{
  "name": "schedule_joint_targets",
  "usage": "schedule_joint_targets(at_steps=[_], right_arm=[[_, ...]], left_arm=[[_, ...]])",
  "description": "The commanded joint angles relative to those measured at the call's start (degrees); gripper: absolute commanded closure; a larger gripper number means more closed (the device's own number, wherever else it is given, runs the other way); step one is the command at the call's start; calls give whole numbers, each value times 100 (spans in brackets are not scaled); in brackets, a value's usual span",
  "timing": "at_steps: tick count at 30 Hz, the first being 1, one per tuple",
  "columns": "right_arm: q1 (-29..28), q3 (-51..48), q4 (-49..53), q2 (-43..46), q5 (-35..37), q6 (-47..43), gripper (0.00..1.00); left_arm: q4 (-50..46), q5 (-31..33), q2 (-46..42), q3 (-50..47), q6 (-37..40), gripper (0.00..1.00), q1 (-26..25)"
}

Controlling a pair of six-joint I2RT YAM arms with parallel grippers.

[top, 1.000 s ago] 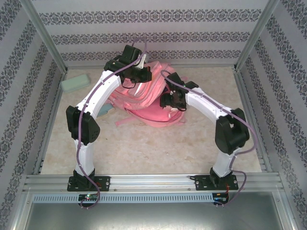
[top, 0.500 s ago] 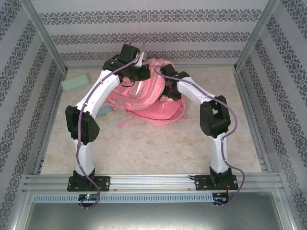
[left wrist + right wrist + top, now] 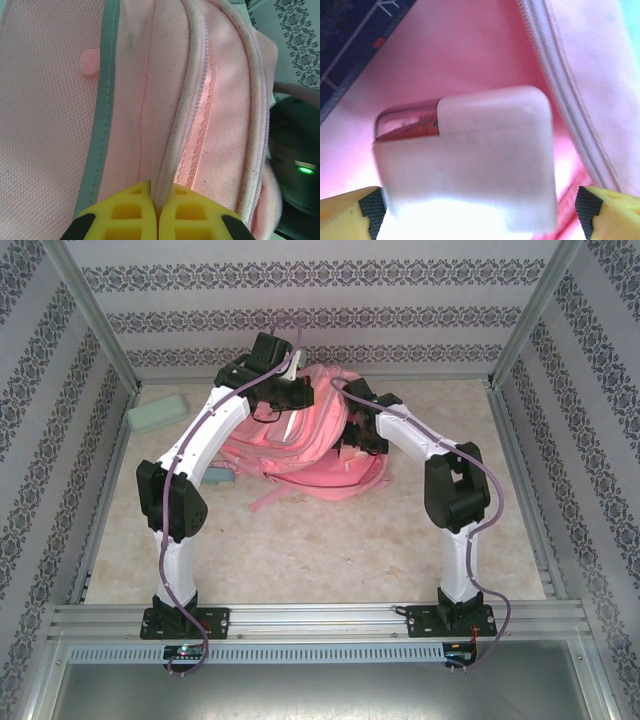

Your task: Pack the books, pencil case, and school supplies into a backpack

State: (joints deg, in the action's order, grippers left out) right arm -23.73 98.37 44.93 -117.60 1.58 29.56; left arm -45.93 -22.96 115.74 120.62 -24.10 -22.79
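Left claw (image 3: pixel 156 212) is clenched on the pale piped rim (image 3: pixel 176 132) of the large soft pink backpack (image 3: pixel 325 472), mid-frame on the surface (image 3: pixel 300 540): hold that lip high. Right claw (image 3: pixel 479 207) is spread around the small pale-pink boxy block (image 3: pixel 470 160) inside the opening; back straight out, clear of the zip (image 3: pixel 555 62). The block looks smooth and round-cornered, with a glossy rose end.

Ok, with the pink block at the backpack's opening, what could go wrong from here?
1. The left gripper pinches only the thin piping of the backpack opening. If that slips out, the opening could sag shut around the right gripper.
2. The pink block sits between the right gripper's fingers with a gap at one pad, so it may tilt, catch the zipper edge, or land crooked on the navy book.
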Motion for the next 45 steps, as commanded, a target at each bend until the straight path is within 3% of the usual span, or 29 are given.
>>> schedule_joint_targets(at_steps=[1, 11, 15, 16, 21, 26, 32, 36, 40, 45], right_arm=[[69, -284, -134, 727, -54, -1, 2], [-229, -2049, -884, 2458, -101, -82, 2], [-415, -2588, -1110, 2894, -63, -73, 2], [-443, -2684, -1136, 2961, -54, -71, 2], [-518, -2992, -1286, 3087, -95, -43, 2], [-515, -3150, -1461, 3147, -95, -132, 2], [-131, -2597, -1307, 2543, -237, -511, 4], [-78, -1585, -953, 1688, 123, -1045, 3], [166, -621, -841, 814, 36, -1183, 4], [345, 488, -404, -234, -568, -1359, 6]], left_arm=[[62, -255, -415, 120, -3, 100, -26], [7, -173, -377, 36, 30, 100, -25], [-113, 90, -472, 34, 60, 63, -25], [-135, 192, -524, 4, 62, 60, -18], [-230, 743, -980, -443, -91, 53, 65], [-79, 1549, -1883, -1777, -467, 49, 361], [6, 1949, -3103, -3682, -921, 49, 1115], [-53, 2200, -3716, -4681, -1251, 44, 1575], [441, 1758, -4042, -5395, -1596, 45, 1760], [1214, 996, -3744, -5757, -2138, 54, 1735]])
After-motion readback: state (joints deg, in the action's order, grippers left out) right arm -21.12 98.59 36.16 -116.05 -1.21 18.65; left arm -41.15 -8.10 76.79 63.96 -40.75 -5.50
